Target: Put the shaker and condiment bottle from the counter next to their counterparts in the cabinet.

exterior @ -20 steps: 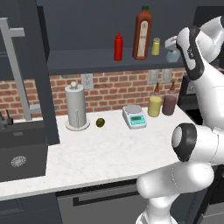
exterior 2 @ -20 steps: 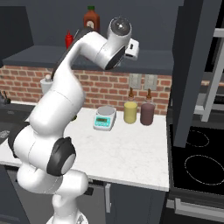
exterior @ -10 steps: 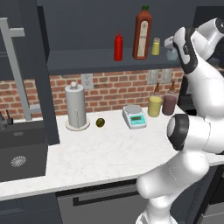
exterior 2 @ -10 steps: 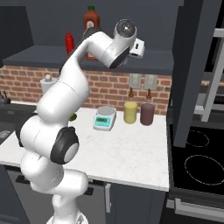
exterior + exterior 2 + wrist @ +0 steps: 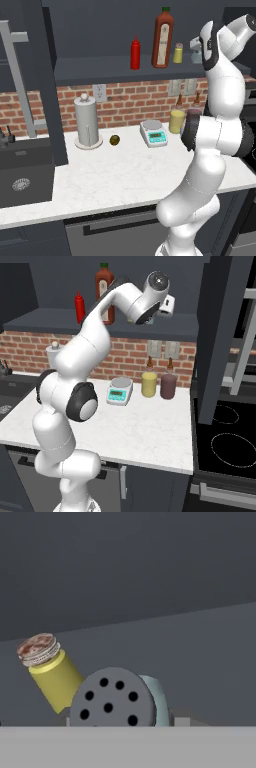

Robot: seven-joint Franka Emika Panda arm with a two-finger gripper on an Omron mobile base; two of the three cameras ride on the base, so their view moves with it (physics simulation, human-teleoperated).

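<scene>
Up on the cabinet (image 5: pixel 100 70) shelf stand the red condiment bottle (image 5: pixel 135 53), the tall brown-red sauce bottle (image 5: pixel 163 38) and the small yellow shaker (image 5: pixel 178 53). The gripper (image 5: pixel 196 48) hovers right of them at shelf height, jaws clenched on another shaker (image 5: pixel 120 699). From the hand view, its dark grey cap, dotted with holes, faces the camera, pale blue-grey body behind, just beside the yellow shaker.

A glossy white arm (image 5: pixel 215 150) of rounded, bulbous segments, with dark grey bands at its joints.
</scene>
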